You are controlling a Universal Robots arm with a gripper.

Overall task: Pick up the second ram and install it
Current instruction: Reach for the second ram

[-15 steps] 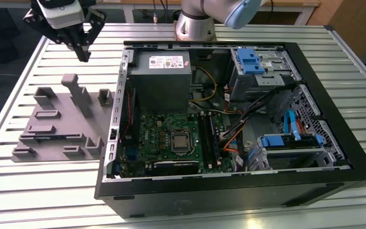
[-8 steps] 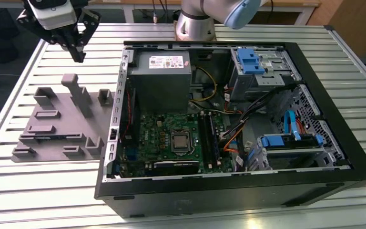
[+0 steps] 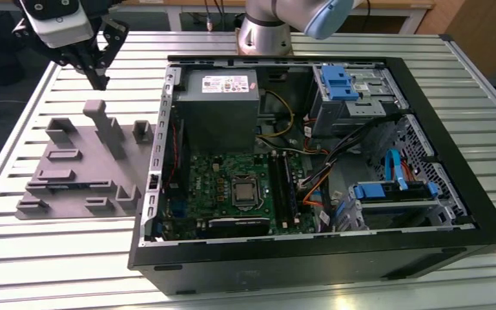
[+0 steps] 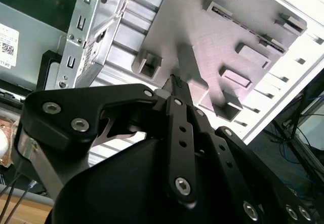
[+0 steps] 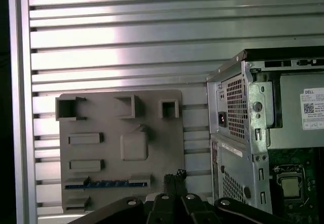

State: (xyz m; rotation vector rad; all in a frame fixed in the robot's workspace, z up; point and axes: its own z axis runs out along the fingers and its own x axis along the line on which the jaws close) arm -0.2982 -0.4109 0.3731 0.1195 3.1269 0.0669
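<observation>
The second ram (image 5: 106, 184) stands on edge in raised holders on the grey fixture plate (image 5: 101, 117), a thin dark board with a bluish label. My gripper (image 5: 175, 174) hovers over the plate, just off the ram's end nearest the computer case, fingers closed together on nothing. In the exterior view the gripper (image 3: 101, 82) hangs well above the far end of the fixture plate (image 3: 84, 171), pointing down. The second wrist view has the shut fingertips (image 4: 174, 82) over the plate's raised blocks. The green motherboard (image 3: 230, 187) with its long black slots (image 3: 283, 187) lies inside the open case.
The open black computer case (image 3: 454, 213) lies on the slatted metal table (image 3: 59, 258), at the exterior view's right of the plate. It holds a grey power-supply box (image 3: 217, 97), blue drive brackets (image 3: 338, 82) and cables (image 3: 317, 181). One tall post rises from the plate.
</observation>
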